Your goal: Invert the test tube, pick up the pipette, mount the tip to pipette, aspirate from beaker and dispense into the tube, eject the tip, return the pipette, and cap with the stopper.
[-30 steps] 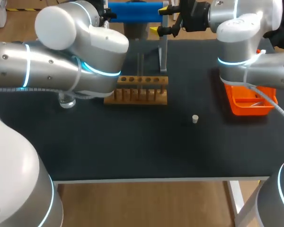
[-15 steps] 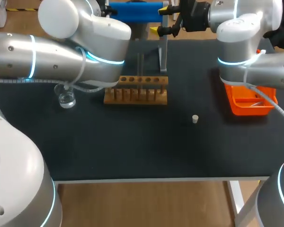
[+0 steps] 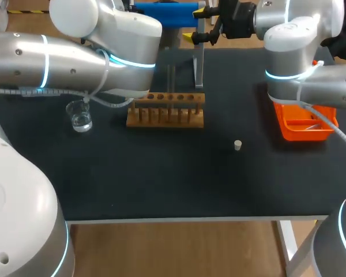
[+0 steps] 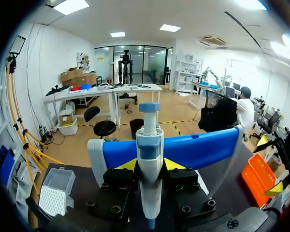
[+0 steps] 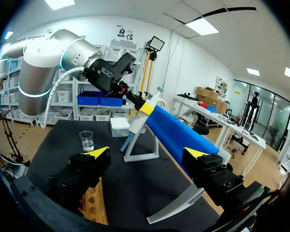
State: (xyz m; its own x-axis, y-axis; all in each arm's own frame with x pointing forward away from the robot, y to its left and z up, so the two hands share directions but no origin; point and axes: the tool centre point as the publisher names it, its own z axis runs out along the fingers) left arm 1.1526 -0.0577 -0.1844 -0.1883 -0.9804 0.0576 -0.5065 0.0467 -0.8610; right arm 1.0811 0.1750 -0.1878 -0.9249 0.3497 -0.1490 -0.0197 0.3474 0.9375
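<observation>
My left gripper [image 4: 150,164] is clamped on the pipette [image 4: 149,140], one yellow tip against each side of its pale body. I am bringing the pipette back to the blue stand [image 4: 203,150], which runs crosswise just ahead of my fingers.

Setting the pipette back is my first worry. If I come in at a slant, I judge the pipette could catch on the stand and drag or tip it. The body looks smooth and I hold it only from two sides, so a snag could also twist it in my grip. A tilted pipette would then meet the stand off-axis, and would seat badly or not at all.

My right gripper [image 5: 147,153] has its fingers wide apart with nothing between them, and hangs close to the stand's other end. A sideways swing with the pipette could strike it.

Farther out are the beaker [image 3: 79,118], the rack [image 3: 167,112] with what looks like the clear tube [image 3: 170,78] standing in it, and the stopper [image 3: 237,145], alone on the mat. A low pass of my arm over the rack could knock the tube.
</observation>
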